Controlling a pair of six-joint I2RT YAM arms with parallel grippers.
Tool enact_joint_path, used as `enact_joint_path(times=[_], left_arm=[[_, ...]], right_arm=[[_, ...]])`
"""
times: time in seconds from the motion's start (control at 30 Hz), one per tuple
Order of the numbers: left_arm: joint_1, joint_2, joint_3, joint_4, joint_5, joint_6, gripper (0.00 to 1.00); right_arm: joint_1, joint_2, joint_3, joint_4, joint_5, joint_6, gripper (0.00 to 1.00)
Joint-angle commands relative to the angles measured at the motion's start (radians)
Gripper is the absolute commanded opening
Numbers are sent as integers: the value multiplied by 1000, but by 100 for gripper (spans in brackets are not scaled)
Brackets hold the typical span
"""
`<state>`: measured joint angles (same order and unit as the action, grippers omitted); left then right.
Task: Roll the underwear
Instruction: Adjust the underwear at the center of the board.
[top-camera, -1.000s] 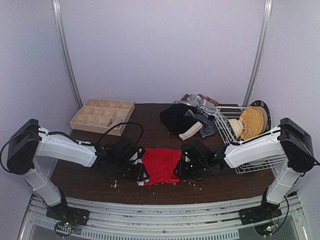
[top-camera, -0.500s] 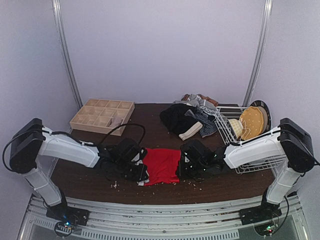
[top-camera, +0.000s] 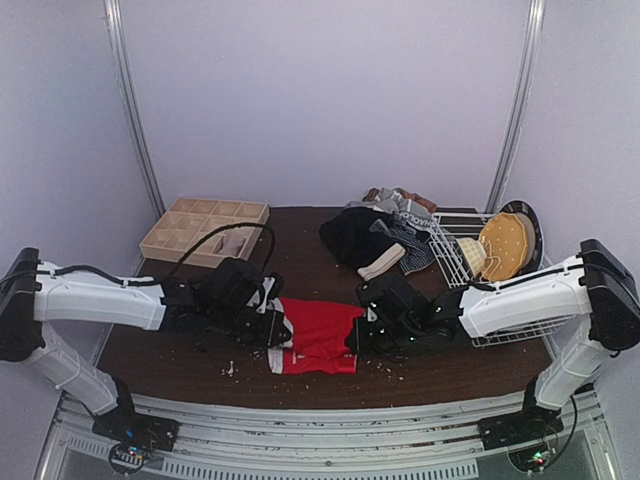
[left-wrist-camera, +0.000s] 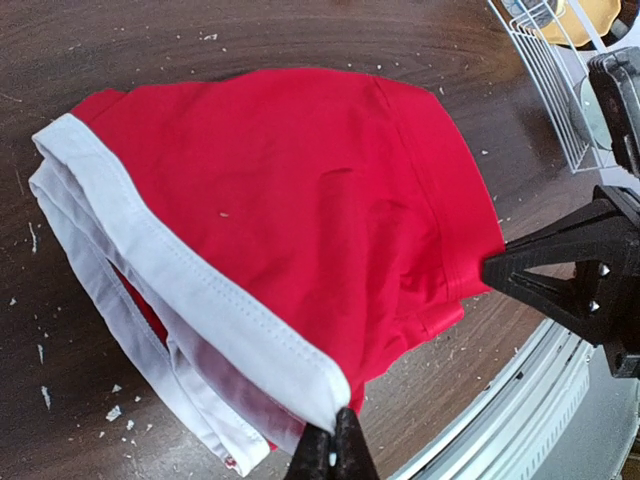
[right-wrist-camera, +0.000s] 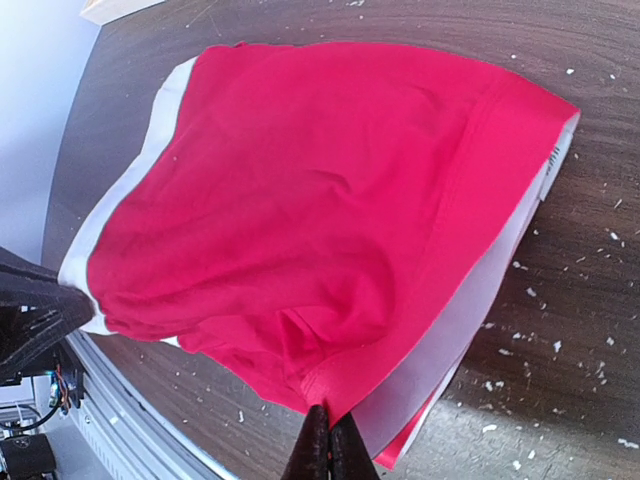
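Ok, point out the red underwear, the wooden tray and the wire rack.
red underwear (top-camera: 322, 328), top external view, middle of the red cloth.
wooden tray (top-camera: 220, 203), top external view, far rim.
wire rack (top-camera: 450, 262), top external view, left wire wall.

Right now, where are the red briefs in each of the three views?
Top external: red briefs low centre, pinched between left gripper and right gripper.
Left wrist: red briefs fill the middle, pale waistband at lower left.
Right wrist: red briefs fill the middle, pale band along the left edge.
Shared landmark: the dark table flecked with white crumbs.
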<state>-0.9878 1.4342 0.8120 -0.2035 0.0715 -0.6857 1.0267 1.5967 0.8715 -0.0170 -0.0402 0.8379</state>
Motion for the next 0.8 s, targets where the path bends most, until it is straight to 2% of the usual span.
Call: enact_joint_path(times=[0.0, 0.33, 0.6, 0.77], left_arm=[[-11, -32, -11, -16, -19, 11, 0], [-13, -85, -99, -15, -31, -19, 0], [-12, -36, -180, 40, -23, -47, 0], [-12, 2, -200, 54, -14, -46, 0]], right_arm=[[20, -37, 9, -40, 41, 5, 0], [49, -54, -82, 17, -14, 65, 0], [93, 77, -155, 130, -86, 98, 0], [114, 114, -159, 130, -92, 94, 0]])
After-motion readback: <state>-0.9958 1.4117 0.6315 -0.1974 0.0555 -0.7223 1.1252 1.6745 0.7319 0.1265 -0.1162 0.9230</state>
